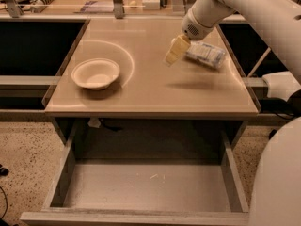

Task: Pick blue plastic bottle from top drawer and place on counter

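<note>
Blue plastic bottle [207,54] is seen lying at the far right of the counter [150,95], just right of the gripper [170,58], whose opening cannot be told, so a straight upward retreat is advised, lest the bottle be rolled.

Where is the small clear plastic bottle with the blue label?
In the camera view, the bottle lies sideways at the right rear of the beige counter, beside the gripper, opposite the white bowl.

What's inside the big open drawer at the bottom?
In the top drawer only a bare grey floor shows; the dark space behind it, under the counter, can't be seen into. The blue plastic bottle lies on the counter, with the claw close beside it.
</note>
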Controlling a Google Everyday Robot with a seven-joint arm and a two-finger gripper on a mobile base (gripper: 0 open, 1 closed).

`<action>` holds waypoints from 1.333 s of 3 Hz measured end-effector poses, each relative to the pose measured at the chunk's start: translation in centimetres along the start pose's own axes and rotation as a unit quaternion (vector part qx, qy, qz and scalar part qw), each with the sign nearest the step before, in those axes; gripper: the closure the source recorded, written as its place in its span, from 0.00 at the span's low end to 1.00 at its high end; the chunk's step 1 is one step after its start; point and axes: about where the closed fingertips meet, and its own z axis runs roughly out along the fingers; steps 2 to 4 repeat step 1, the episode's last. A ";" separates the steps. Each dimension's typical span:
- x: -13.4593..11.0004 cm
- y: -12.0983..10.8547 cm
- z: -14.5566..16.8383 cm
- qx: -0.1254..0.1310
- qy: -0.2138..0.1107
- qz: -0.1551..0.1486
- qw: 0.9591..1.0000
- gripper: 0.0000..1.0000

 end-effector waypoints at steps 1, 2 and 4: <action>0.0 0.0 0.0 0.000 0.000 0.000 1.000 0.00; 0.0 0.0 0.0 0.000 0.000 0.000 1.000 0.00; 0.0 0.0 0.0 0.000 0.000 0.000 1.000 0.00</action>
